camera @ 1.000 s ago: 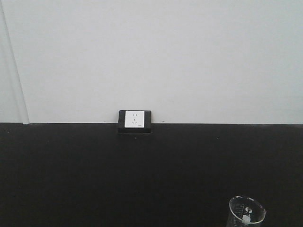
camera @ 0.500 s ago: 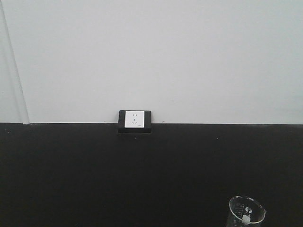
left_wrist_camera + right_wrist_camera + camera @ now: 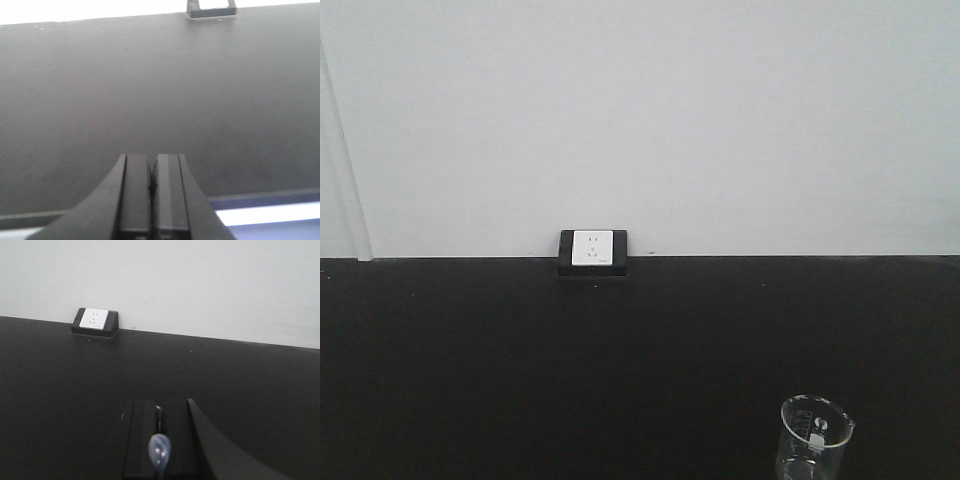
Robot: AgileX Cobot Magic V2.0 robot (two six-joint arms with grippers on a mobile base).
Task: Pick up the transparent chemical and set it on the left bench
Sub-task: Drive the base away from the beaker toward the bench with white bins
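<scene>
Black worktop (image 3: 500,370) sits under both my claws, and it is not the target bench. Nearest: right claw (image 3: 159,409) is pinched tight on the transparent chemical (image 3: 159,451). Its bluish-white bulb pokes out toward the camera between the pads; the rest is hidden. Left claw (image 3: 152,161) is closed pad to pad with nothing in it. Further out, a glass beaker (image 3: 816,436) stands at the front view's lower right, then the socket (image 3: 592,248) against the wall (image 3: 640,120). Change: versus half a second ago, socket and beaker have slid left and up in the front view, and more of the beaker shows. Judgement: base has started moving, grab is done, this is the carry phase. Left bench is not in view yet.
</scene>
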